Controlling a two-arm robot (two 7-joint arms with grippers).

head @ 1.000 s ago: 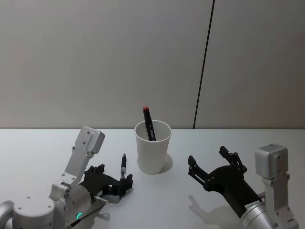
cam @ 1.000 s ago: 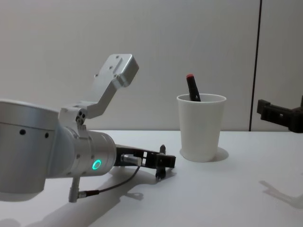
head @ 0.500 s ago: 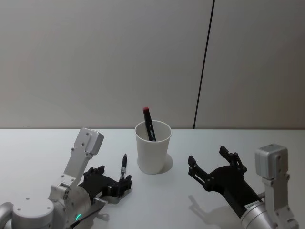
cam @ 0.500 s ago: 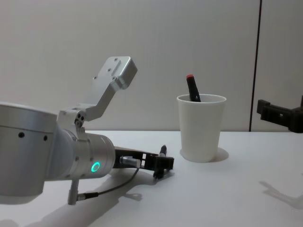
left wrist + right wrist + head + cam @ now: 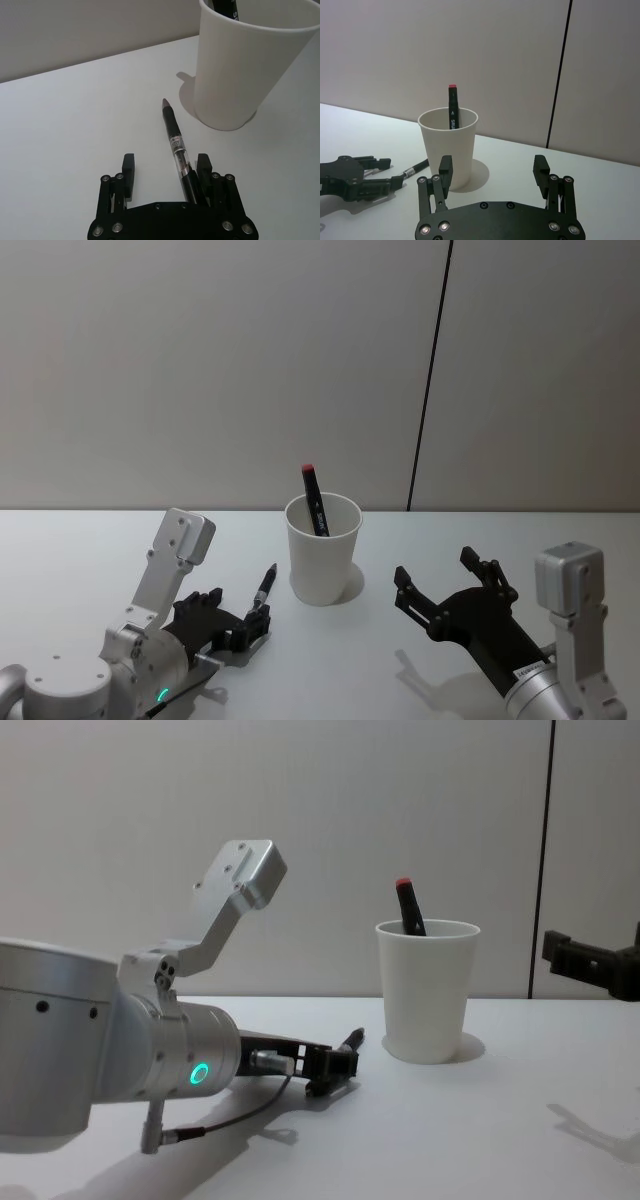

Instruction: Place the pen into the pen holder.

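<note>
Your left gripper (image 5: 165, 167) sits low with jaws spread around the pen (image 5: 176, 142), which rests against 1 of them unclamped, just short of the pen holder (image 5: 240, 75), so grasping, lifting and dropping remain; the right gripper (image 5: 435, 568) idles open, well apart.

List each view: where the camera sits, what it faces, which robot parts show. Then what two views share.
Head: high, looking down and forward at the pen holder; left pincer and right pincer show.
Chest: low, looking across the table; the left arm looms large.
Left wrist: behind its open pincer, facing the pen.
Right wrist: behind its open pincer, facing the pen holder.
Shared: head and right wrist both show the red-capped marker.
</note>
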